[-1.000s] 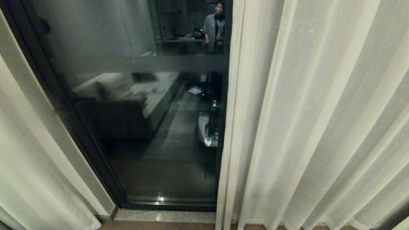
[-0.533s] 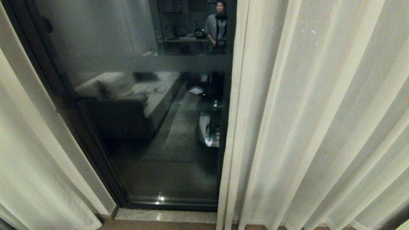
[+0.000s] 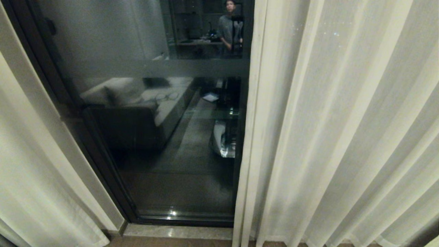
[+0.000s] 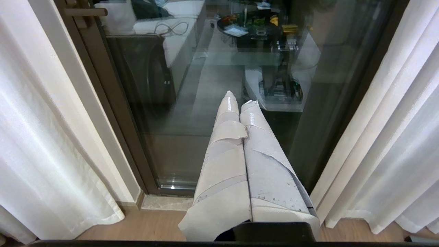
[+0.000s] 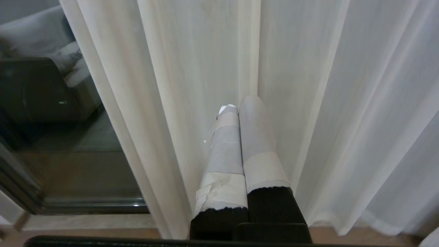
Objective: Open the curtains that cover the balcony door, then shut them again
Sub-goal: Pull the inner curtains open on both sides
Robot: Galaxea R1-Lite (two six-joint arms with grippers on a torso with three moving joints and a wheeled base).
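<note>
The curtains [image 3: 336,130] are seen parted, one panel at 3 o'clock and a narrower one at 9 o'clock, with the dark glass balcony door [image 3: 154,137] bared between them. Compared with a second ago, the whole view is shifted slightly, and the reflected person [image 3: 228,29] at 12 o'clock is turned. The left tool [image 4: 239,102] is pressed together before the glass; the right tool [image 5: 240,104] is pressed together, empty, before the right panel.
</note>
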